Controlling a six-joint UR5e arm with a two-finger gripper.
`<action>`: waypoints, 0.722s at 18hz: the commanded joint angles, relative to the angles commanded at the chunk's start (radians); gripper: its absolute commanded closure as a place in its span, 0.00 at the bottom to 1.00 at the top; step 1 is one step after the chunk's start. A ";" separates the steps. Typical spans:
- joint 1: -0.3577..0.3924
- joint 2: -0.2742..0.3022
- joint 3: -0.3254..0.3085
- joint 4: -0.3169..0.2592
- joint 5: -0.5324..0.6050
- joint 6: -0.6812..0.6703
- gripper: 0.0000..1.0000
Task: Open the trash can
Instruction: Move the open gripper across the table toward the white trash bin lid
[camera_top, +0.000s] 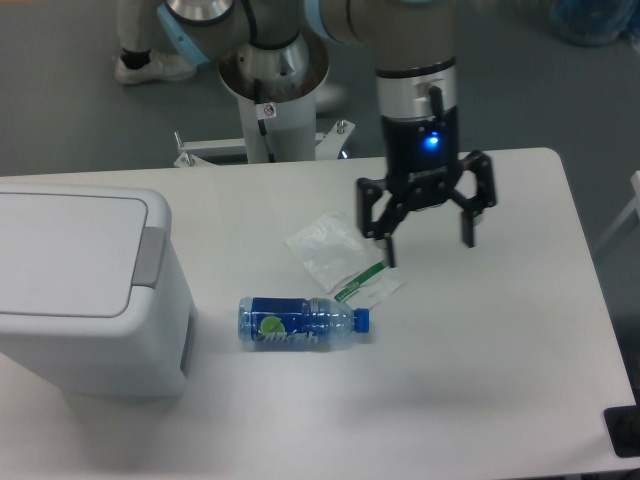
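Note:
The trash can is a large boxy white bin at the left of the table. Its flat white lid is down, and a grey push tab sits on its right edge. My gripper hangs over the middle right of the table, well to the right of the bin. Its black fingers are spread apart and hold nothing. One fingertip is just above the edge of a clear plastic wrapper.
A blue-labelled plastic bottle lies on its side between bin and gripper. A clear plastic wrapper with a green strip lies flat beside it. The arm's base stands behind the table. A person's foot shows at the top left.

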 joint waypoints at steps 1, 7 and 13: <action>-0.014 0.006 -0.005 0.002 -0.009 -0.008 0.00; -0.117 0.014 -0.025 0.000 -0.009 -0.037 0.00; -0.190 0.051 -0.081 0.000 -0.009 -0.042 0.00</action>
